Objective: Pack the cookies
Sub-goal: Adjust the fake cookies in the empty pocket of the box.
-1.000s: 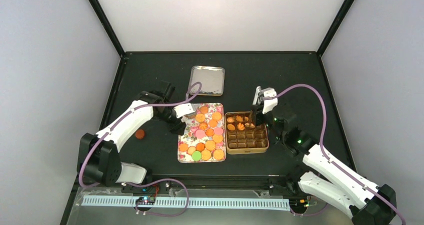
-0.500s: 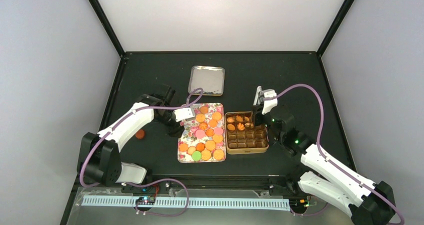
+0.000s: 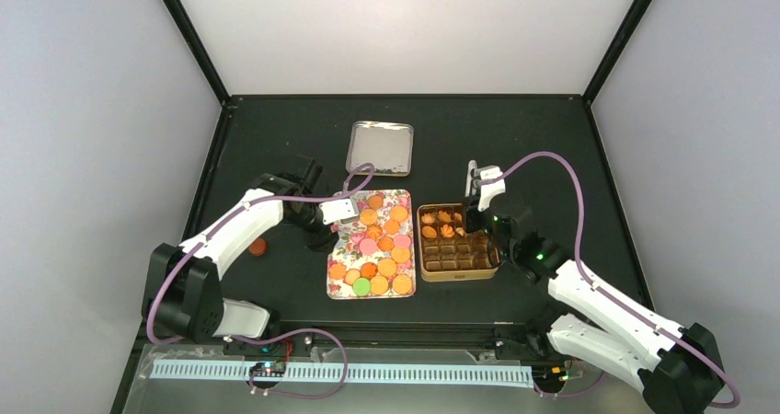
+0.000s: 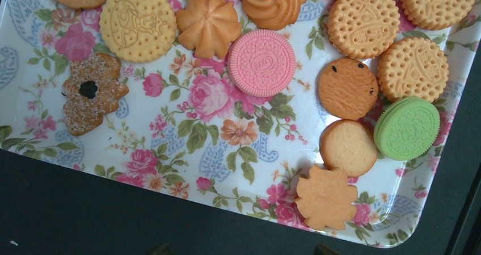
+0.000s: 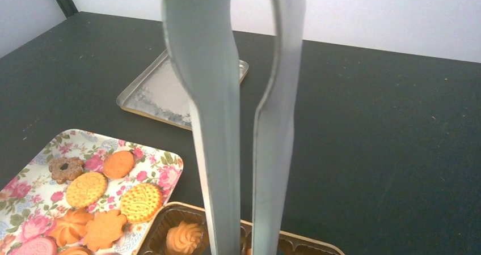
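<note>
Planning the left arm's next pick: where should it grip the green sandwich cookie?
Come from straight above and pinch the green cookie across its ribbed edge: it lies about flat on the floral tray. Other biscuits crowd two sides; the tray-rim side looks freest.

Table [image 3: 552,156]: matt black, faintly scuffed.
Floral tray [image 4: 170,153]: smooth, glossy, printed flowers, soft sheen.
Silver tray [image 5: 164,90]: bare metal, dull blotchy floor, brighter rim.
Tin [image 3: 457,274]: gold-toned metal rim, shiny. Brown liner [image 5: 164,224] looks like thin glossy plastic.
Cookies [image 4: 363,21]: dry, matt, embossed faces, dotted edges. Pink one [image 4: 262,62] and green one [image 4: 406,128] finely ridged. Brown flower one [image 4: 91,99] rough, sugar-speckled.
Right claw fingers [image 5: 212,124]: smooth, pale grey, matt.
Arm shells [image 3: 235,230]: white plastic, slight gloss.
</note>
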Controlling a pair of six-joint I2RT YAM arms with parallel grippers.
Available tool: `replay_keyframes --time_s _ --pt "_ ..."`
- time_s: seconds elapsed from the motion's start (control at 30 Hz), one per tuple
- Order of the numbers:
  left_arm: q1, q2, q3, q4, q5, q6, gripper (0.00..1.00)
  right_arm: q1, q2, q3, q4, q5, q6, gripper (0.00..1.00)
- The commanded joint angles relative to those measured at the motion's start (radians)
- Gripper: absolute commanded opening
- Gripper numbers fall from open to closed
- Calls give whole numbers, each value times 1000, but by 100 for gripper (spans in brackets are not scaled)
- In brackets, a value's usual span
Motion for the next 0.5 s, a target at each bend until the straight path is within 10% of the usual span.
replay_keyframes --time_s 0.0,0.47 --pt "5 -5 11 12 1 20 66 -4 -7 37 12 42 -6 19" --pt "13 -5 9 8 28 7 67 21 26 233 16 -135 -47 25"
